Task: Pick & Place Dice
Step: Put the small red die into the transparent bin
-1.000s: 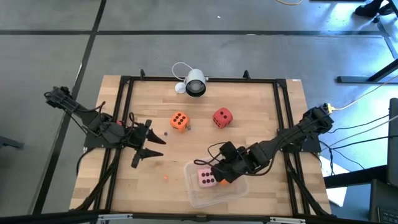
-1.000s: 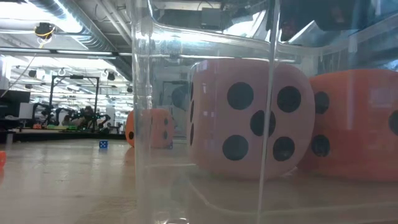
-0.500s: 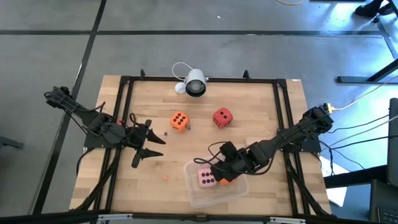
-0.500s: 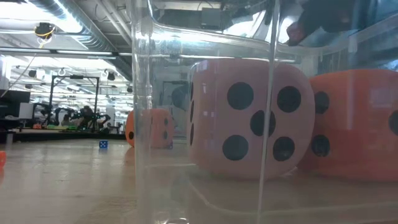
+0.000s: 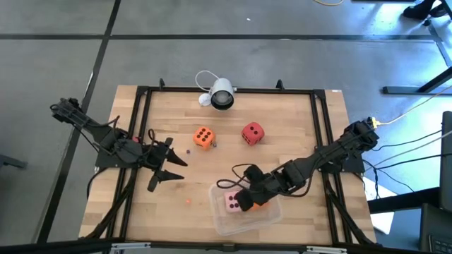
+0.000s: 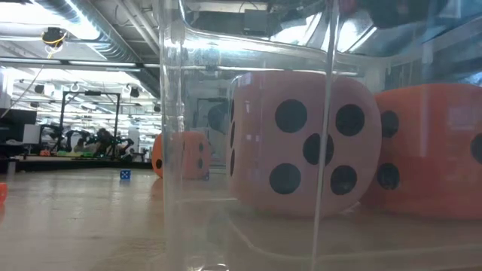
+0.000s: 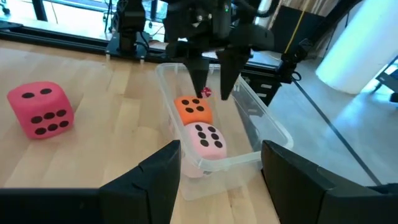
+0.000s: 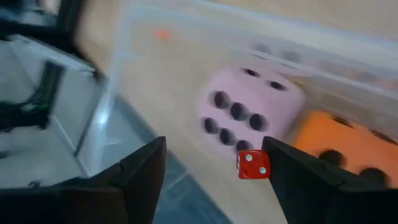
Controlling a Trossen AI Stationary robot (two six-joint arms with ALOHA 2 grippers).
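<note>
Since a second ago my right gripper [image 5: 242, 200] has spread its fingers and slid further over the tub [image 5: 222, 222]; my left gripper [image 5: 169, 170] has not moved. Going left to right: that left one waits with fingers apart, nothing between them. Beyond it an orange die [image 5: 203, 137] and the red die [image 5: 252, 132] lie on the table, not yet moved. Under my released right gripper, the pink die [image 7: 207, 138] and another orange die [image 7: 193, 110] sit in the tub, touching. A tiny red die [image 8: 252, 165] shows between my right fingers. Two placed, several left.
</note>
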